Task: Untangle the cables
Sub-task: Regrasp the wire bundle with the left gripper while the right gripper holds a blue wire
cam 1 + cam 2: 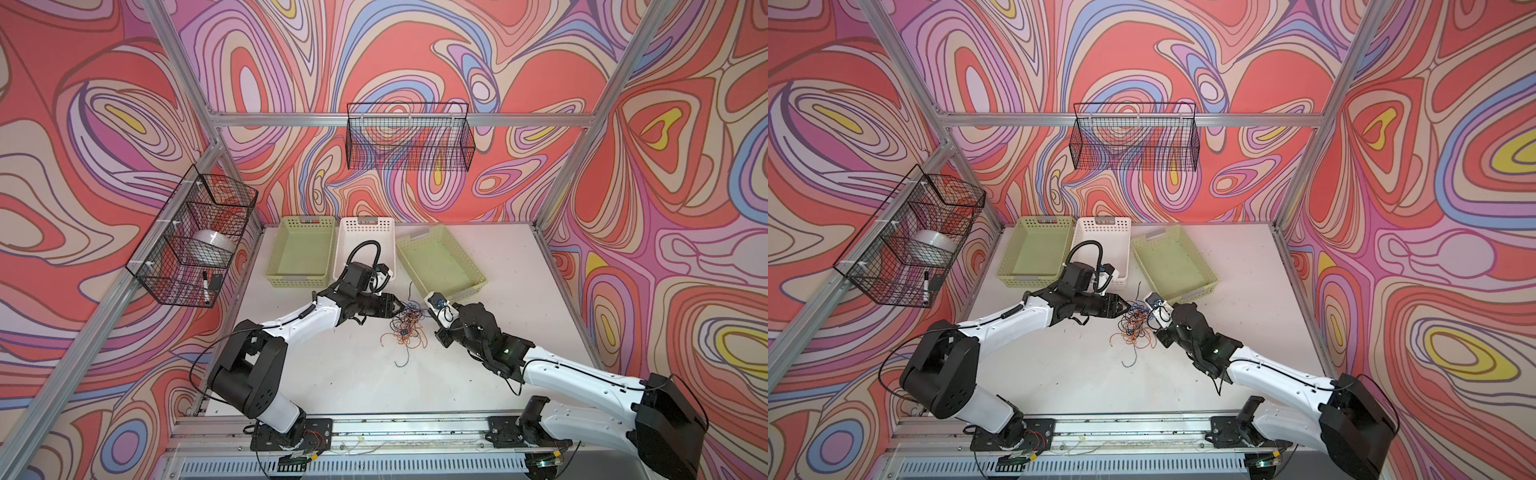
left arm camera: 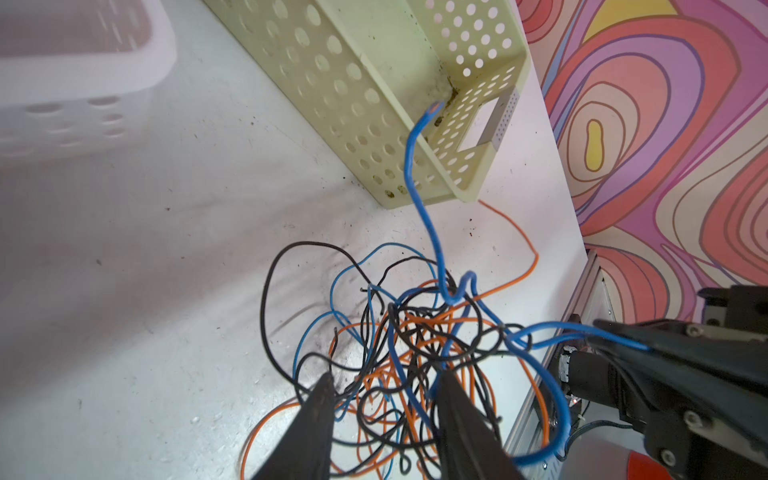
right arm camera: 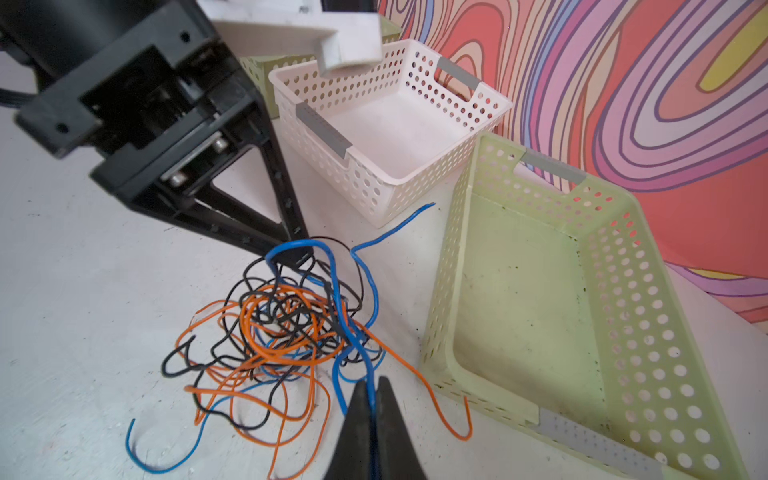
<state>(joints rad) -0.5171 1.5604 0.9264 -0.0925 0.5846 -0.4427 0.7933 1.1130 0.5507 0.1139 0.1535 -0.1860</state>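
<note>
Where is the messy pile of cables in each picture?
In a top view: cables in the middle of the table.
In a top view: same middle spot.
Left wrist view: right in front of the left pincer.
Right wrist view: in front of the right pincer.
Shared landmark: the green basket nearest the pile.

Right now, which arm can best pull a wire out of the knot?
Right, probably: the right gripper is shut on a blue cable from the tangled cables, while the left gripper stands open over them.
</note>
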